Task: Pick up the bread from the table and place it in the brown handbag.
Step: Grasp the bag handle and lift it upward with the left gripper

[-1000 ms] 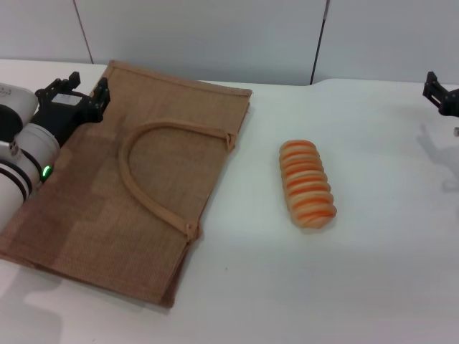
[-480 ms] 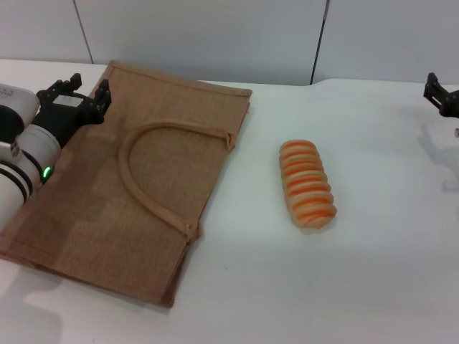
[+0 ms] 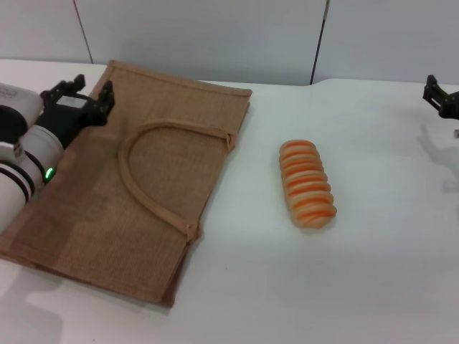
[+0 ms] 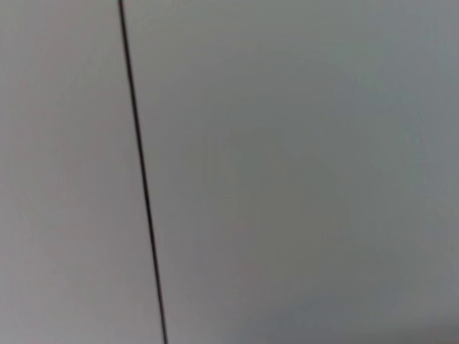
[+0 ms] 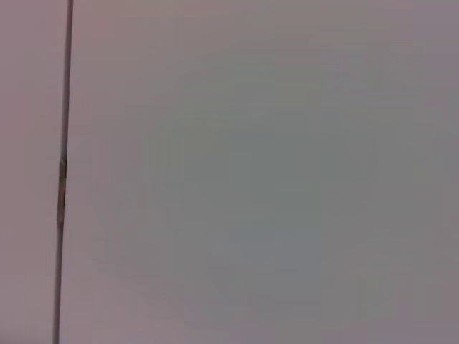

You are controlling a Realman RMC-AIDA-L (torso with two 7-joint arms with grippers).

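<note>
I judged the bread, mid-worktop, soft and light, best pinched across its middle; left pincer stood part open, the right pincer's state I couldn't tell.

No legible text, label, brand, number or sign in any view. Bag: plain weave, no print. Bread: stripes only. Table: unmarked. Both wrist views: blank wall panels with a dark seam, no writing.

The left gripper edges slightly rightward over the brown handbag; the right gripper stays still at the frame's edge.
</note>
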